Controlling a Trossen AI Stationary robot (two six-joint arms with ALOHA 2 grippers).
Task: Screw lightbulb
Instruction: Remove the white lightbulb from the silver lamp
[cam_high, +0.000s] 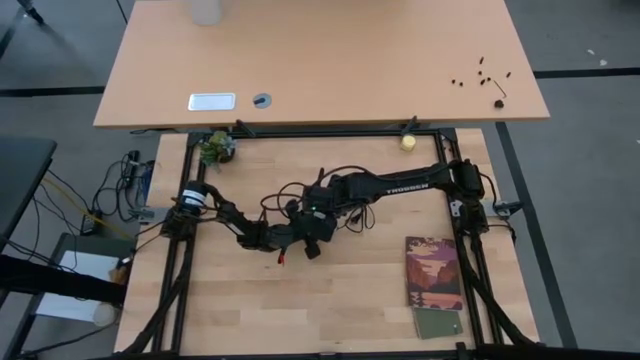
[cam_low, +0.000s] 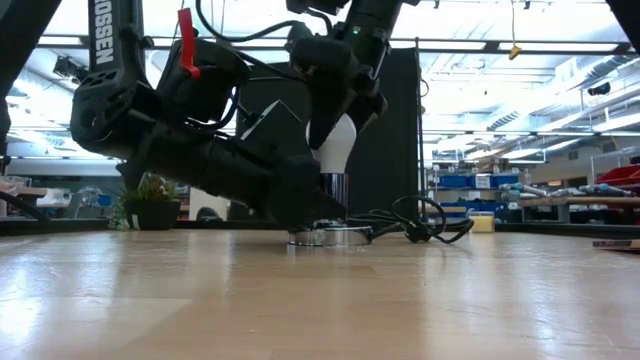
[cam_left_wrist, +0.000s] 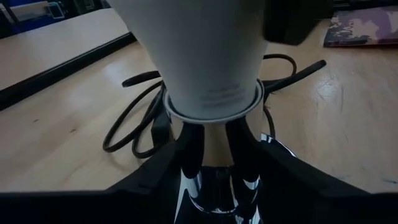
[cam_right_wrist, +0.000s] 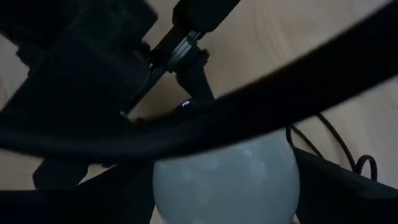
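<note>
The top of the lightbulb is cut off in the left wrist view. A blurry black cable crosses over the bulb in the right wrist view. From above, the arms hide the bulb. The dark specks on the far table are too small to tell.

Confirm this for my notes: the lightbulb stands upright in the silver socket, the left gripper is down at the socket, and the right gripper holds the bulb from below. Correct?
One detail is wrong. The right gripper holds the lightbulb from above, not below; the low view shows it. The rest stands: the bulb is upright in the silver socket, and the left gripper is down at the socket.
</note>
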